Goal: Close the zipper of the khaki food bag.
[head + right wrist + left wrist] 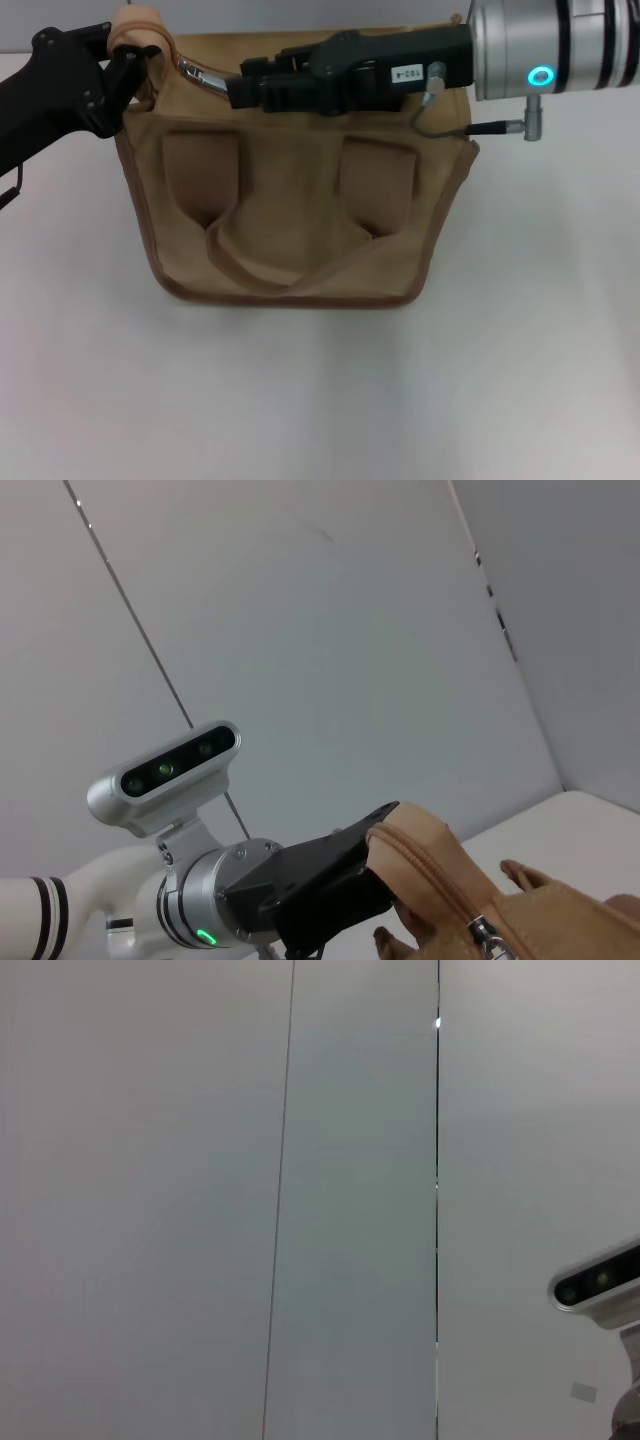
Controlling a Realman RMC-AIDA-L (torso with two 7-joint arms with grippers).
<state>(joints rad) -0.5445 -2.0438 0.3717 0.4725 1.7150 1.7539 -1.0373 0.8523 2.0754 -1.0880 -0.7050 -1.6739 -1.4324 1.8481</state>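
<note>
White table [320,400] fills the head view, and one khaki food bag [290,220] stands on it, front face toward the camera, with two wide strap patches and one looped handle [290,275] drooping between them. Two arms are on it, one at each end of the top edge. Left claw [128,62], black, is pinching the bag's upper left corner, where a paler fold of fabric bunches up between its fingers. Right claw [238,90] reaches in along the top from the right, its tips still apart at a silver metal piece [200,75] on the zipper [215,80] line; it is closing but not yet clamped on that pull tab, though the contact itself is hard to make out. Most of the zip line sits hidden behind the right arm's black body, so how far it is closed cannot be told. Over in the right wrist view, one stretch of khaki-taped zipper [440,875] curves up over the gathered corner, with a small silver slider [487,935] near the picture's edge, and the left claw [340,895] grips the fabric there. Bag's lower part is cut off in that view. Left wrist view gives only pale wall panels and a slice of a camera housing [600,1285].
</note>
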